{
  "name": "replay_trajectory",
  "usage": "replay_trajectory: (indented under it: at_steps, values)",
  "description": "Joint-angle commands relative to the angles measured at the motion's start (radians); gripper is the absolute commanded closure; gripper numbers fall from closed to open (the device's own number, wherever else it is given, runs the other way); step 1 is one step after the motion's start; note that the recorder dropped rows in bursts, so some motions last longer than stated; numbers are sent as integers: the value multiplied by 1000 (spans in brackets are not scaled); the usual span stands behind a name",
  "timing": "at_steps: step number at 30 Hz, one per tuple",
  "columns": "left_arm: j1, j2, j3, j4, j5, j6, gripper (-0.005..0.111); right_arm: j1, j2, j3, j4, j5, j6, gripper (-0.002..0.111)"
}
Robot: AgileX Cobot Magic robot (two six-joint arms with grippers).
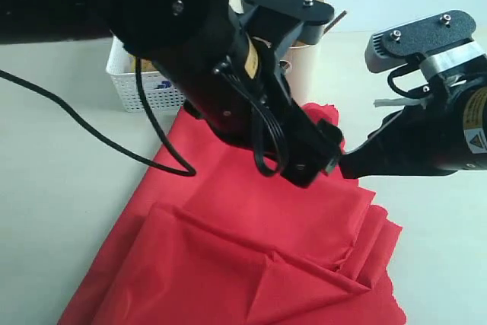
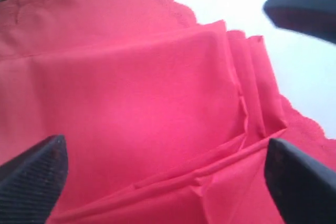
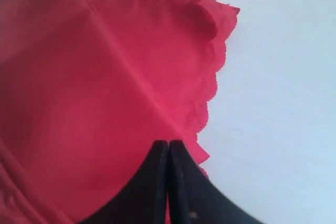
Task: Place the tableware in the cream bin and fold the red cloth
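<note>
The red cloth [image 1: 251, 249] lies partly folded on the pale table, with layered folds at its right side. My left gripper [image 1: 316, 165] hangs open well above it, and the left wrist view shows both fingers spread wide over the cloth's [image 2: 157, 103] folds, nothing between them [image 2: 165, 153]. My right gripper [image 1: 346, 164] is shut at the cloth's far right part, near the scalloped edge [image 3: 207, 93]. A crease runs straight to its tips [image 3: 168, 144]. The cream bin [image 1: 304, 66] stands behind the left arm. The tableware is hidden, except a thin brown stick [image 1: 338, 17] over the rim.
A white perforated basket [image 1: 141, 85] stands left of the cream bin. A black cable [image 1: 76, 119] hangs in a loop from the left arm, in the air in front of the table and the cloth. Bare pale table [image 1: 46, 188] lies left of the cloth and to its right under the right arm.
</note>
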Motion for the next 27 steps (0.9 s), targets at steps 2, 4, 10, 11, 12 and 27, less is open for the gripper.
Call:
replay_trajectory:
  at_steps: [2, 4, 10, 11, 12, 27]
  values:
    - [89, -91, -4, 33, 92, 34, 32, -5, -5, 6, -17, -6, 14, 108]
    - [123, -120, -4, 36, 143, 64, 57, -5, -1, 6, -1, -22, 14, 108]
    - [184, -118, 65, 79, 266, 103, 104, -5, 58, 6, 184, -72, -176, 108]
    - [189, -109, 98, 79, 251, 103, 104, -5, 85, 6, 245, -80, -234, 108]
    - [193, -99, 130, 81, 229, 103, 104, -5, 105, 6, 283, -87, -293, 108]
    - [200, -54, 255, 95, 39, -38, 104, -5, 327, -121, 198, -34, -228, 61]
